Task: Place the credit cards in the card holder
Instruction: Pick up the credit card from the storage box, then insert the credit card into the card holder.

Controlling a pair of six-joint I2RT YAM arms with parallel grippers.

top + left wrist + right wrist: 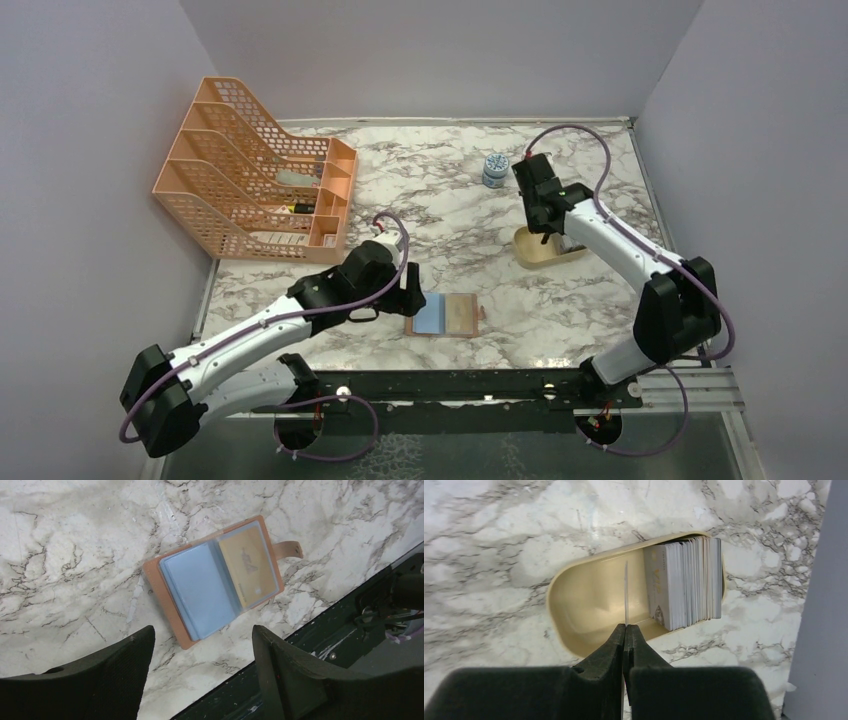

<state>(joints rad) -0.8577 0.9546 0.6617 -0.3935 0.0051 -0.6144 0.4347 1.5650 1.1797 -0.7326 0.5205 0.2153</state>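
The tan leather card holder (447,316) lies open near the table's front edge, also in the left wrist view (165,587). A gold-brown card (248,567) sits in one of its clear, light blue sleeves. My left gripper (202,635) is open and empty, just left of the holder. My right gripper (625,627) is shut on a thin card (626,592), seen edge-on, above the beige oval tray (589,595). A stack of grey cards (686,582) stands at the tray's right end.
An orange mesh file rack (255,175) stands at the back left. A small blue-white jar (494,171) stands at the back centre. The beige tray (530,255) sits at the right. A black rail (480,385) runs along the front edge.
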